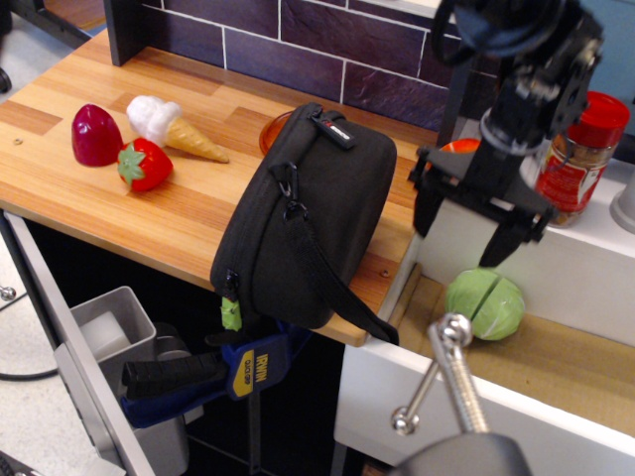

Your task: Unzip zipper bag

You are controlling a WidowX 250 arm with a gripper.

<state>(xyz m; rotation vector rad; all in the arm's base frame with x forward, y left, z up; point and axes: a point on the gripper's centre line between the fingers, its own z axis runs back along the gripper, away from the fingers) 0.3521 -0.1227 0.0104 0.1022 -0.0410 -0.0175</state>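
Wooden counter (149, 223): zipper bag (308, 213), strawberry (144, 165), ice-cream cone (174, 129), red pepper (95, 135).

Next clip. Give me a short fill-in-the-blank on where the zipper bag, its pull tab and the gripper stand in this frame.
1. The zipper bag stands on the wooden counter, held at its lower edge by a blue-black ____.
2. Its small pull tab is ____ in colour.
3. The gripper hangs to the bag's right with its jaws ____.
4. Below the gripper lies a green ____.

Missing words: clamp; green; open; cabbage

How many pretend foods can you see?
4, maybe more hidden: a red pepper, a strawberry and an ice cream cone on the wooden counter, and a green cabbage in the drawer.
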